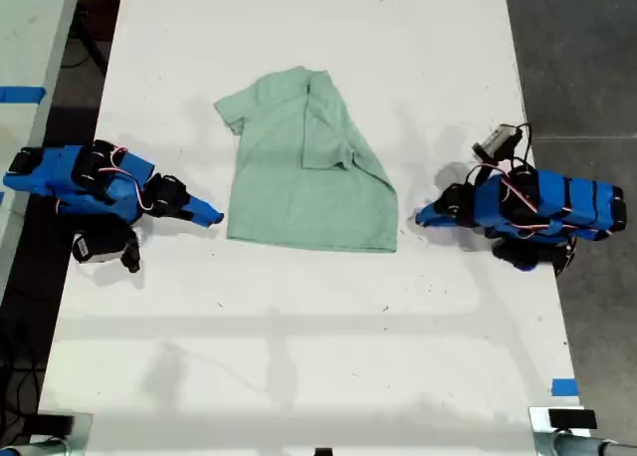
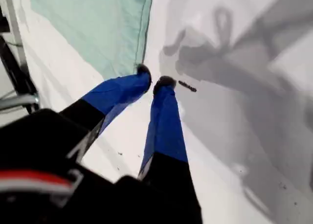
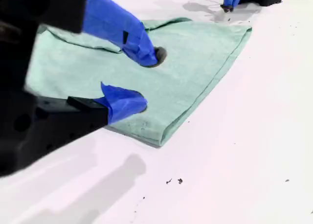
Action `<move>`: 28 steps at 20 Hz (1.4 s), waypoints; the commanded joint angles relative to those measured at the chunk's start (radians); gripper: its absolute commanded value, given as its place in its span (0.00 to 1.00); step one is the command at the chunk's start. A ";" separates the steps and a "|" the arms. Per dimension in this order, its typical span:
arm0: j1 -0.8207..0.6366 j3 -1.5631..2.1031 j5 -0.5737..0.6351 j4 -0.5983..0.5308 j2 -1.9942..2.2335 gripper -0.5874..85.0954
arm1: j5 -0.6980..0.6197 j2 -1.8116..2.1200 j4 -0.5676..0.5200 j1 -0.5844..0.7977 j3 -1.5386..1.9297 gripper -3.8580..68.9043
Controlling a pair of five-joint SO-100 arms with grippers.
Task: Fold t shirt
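White desk (image 1: 299, 356) fills the exterior view, and the t shirt (image 1: 289, 197) lies flat at its middle, 1 sleeve side already turned in over the body. My first claw (image 2: 152, 81), tips nearly together and holding nothing, sits low at a bottom corner, at the exterior view's right. My second claw (image 3: 147, 79) is part open at the opposite corner, empty, likely lining up a pinch. I'd say both corners get lifted together for the next fold.

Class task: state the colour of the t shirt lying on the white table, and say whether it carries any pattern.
Plain pale mint green t shirt, no pattern; clearest in the exterior view.
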 commanded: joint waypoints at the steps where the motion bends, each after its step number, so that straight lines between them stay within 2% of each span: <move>1: -0.003 0.002 0.006 0.005 0.006 0.14 | -0.207 0.006 0.005 -0.064 0.044 0.16; 28: -0.003 0.002 0.006 0.005 0.006 0.14 | -0.238 0.006 0.005 -0.054 0.044 0.17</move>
